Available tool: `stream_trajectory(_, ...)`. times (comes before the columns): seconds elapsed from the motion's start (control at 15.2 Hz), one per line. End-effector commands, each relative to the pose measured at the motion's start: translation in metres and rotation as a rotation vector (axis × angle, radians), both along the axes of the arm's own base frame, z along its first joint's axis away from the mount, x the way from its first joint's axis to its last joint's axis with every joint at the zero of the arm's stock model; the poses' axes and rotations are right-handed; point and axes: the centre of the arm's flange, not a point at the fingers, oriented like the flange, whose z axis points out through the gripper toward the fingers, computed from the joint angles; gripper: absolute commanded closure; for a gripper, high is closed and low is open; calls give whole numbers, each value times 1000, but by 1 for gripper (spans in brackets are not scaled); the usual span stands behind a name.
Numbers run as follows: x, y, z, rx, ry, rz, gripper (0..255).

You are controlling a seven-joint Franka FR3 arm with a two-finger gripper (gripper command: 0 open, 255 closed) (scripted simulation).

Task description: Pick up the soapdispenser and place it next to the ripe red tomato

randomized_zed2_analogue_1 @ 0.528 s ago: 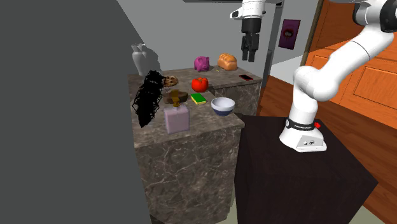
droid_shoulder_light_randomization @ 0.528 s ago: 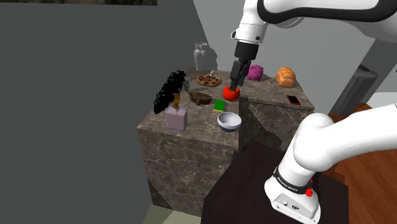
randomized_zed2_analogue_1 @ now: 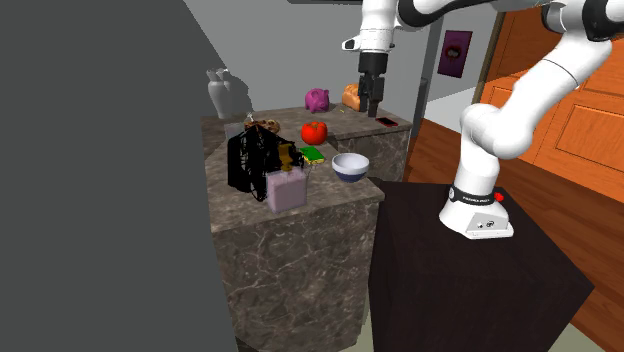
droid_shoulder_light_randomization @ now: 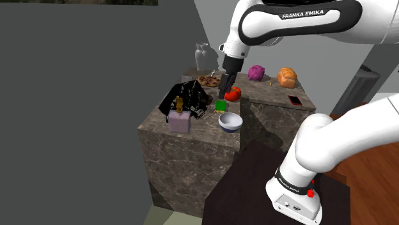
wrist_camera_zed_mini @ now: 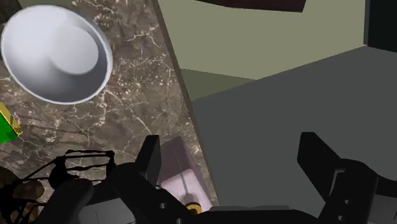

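- Wrist view: the gripper [wrist_camera_zed_mini: 232, 153] is released, its two black fingers standing apart with nothing clasped; the soap dispenser [wrist_camera_zed_mini: 177, 168] shows just beside one finger, untouched.
- In the shoulder view the gripper [droid_shoulder_light_randomization: 226, 91] hangs over the marble counter [droid_shoulder_light_randomization: 192, 150], fingers pointing down, close to the tomato [droid_shoulder_light_randomization: 234, 94] and above the green sponge [droid_shoulder_light_randomization: 220, 105].
- One soap dispenser [droid_shoulder_light_randomization: 178, 119], a pale lilac block with a brown pump, stands upright at the counter's near end, well apart from the tomato.
- One red tomato, one green sponge and one white bowl [droid_shoulder_light_randomization: 230, 121] sit on the counter's middle; the bowl is nearest the stand [droid_shoulder_light_randomization: 256, 185].
- One black wire tangle [droid_shoulder_light_randomization: 187, 99] sits directly behind the dispenser.
- Farther back: one round plate [droid_shoulder_light_randomization: 209, 80], one purple piggy bank [droid_shoulder_light_randomization: 256, 72], one loaf of bread [droid_shoulder_light_randomization: 287, 77], one phone [droid_shoulder_light_randomization: 295, 100] and one white vase [droid_shoulder_light_randomization: 202, 54].
- Against half a second ago, the gripper is lower and has shifted toward the shoulder view's left, off the tomato; the wire tangle has moved nearer the dispenser, which has shifted slightly to the right.
- The arm rises from the stand, arches high and drops its forearm steeply; the second exterior view has the gripper [randomized_zed2_analogue_1: 368, 98] in front of the bread.
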Motion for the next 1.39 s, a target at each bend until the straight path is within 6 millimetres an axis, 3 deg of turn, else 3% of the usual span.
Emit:
stream_trajectory(0.0,18,0,-16,-6,-24,22,0)
stream_trajectory(1.32,208,10,-171,-61,-219,241,0)
